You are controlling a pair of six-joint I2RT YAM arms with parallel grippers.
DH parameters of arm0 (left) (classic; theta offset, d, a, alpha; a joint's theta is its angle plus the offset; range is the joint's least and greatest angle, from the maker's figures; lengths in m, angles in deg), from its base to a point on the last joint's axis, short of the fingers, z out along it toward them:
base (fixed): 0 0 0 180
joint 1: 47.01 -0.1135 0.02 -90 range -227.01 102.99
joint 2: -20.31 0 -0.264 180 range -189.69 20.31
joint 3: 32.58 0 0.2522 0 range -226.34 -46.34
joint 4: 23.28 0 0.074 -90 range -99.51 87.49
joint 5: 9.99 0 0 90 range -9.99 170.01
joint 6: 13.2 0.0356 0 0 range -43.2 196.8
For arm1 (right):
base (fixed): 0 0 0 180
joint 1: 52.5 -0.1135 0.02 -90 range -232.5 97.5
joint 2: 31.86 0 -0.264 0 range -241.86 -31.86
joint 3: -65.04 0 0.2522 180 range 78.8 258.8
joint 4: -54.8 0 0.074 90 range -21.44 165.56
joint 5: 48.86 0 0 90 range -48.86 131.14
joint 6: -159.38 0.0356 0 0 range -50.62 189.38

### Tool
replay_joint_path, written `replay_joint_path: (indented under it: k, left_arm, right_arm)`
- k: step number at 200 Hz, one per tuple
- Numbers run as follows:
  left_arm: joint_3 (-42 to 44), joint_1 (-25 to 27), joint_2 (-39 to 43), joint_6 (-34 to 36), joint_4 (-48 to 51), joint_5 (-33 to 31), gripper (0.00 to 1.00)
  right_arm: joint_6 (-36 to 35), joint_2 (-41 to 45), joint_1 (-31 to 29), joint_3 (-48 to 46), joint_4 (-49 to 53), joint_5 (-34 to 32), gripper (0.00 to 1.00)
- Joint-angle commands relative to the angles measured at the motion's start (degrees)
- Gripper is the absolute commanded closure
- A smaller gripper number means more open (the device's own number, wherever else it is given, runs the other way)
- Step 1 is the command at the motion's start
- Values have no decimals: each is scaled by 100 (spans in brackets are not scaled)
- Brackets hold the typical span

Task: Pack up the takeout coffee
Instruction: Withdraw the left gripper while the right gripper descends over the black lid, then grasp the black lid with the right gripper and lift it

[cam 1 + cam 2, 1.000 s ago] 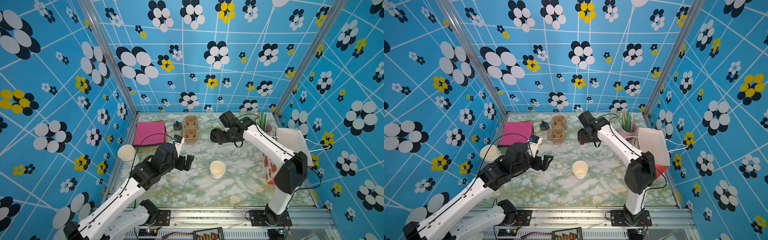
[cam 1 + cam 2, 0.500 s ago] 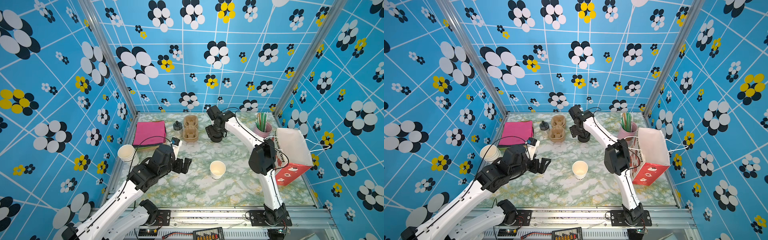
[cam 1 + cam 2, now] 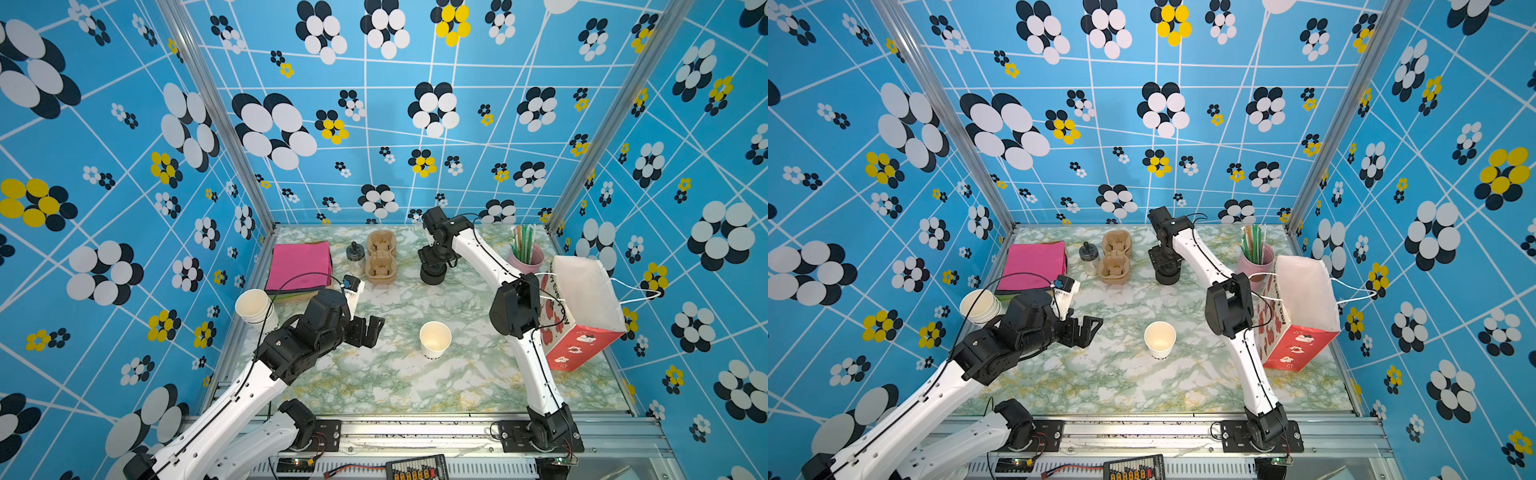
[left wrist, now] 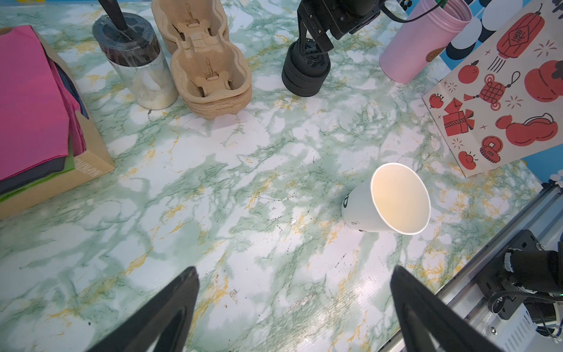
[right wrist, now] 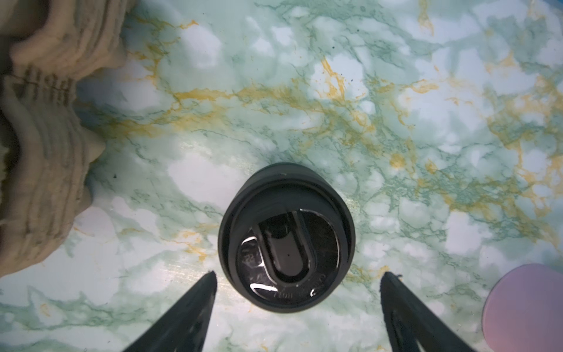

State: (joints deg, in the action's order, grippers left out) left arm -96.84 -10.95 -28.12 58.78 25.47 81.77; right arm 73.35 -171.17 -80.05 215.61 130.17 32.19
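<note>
Mid-table, the lidless white paper cup (image 3: 434,340) stood upright. Far behind it my right gripper (image 5: 299,274) hung, jaws spread, astride the stack of black lids (image 5: 286,213), not gripping; closing too low, I judged, could lift several lids. My left gripper (image 4: 294,269) gaped empty, near left.

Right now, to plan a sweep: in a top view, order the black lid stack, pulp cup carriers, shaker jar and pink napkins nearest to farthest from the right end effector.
1. Black lid stack, beneath the right end effector.
2. Pulp cup carriers, left in view.
3. Shaker jar, beyond them.
4. Pink napkins, far left.
</note>
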Motion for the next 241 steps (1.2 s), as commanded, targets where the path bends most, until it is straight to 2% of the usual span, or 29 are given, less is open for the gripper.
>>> replay_joint_path:
  k: [1, 58, 113, 153, 241]
  left_arm:
    - [83, -44, 17, -91, 35, 65, 1]
    - [111, -45, 57, -151, 68, 67, 1]
    - [137, -44, 90, -193, 79, 65, 1]
    - [163, -45, 96, -200, 66, 60, 1]
    - [234, -50, 88, -173, 42, 34, 1]
  right_arm:
    - [-168, -234, -7, 239, 262, 253, 15]
    - [-177, -474, 16, 495, 334, 289, 19]
    - [-267, -467, 44, 493, 353, 17, 20]
    - [-269, -371, 64, 499, 352, -35, 13]
    - [-163, -474, 196, 490, 393, 394, 16]
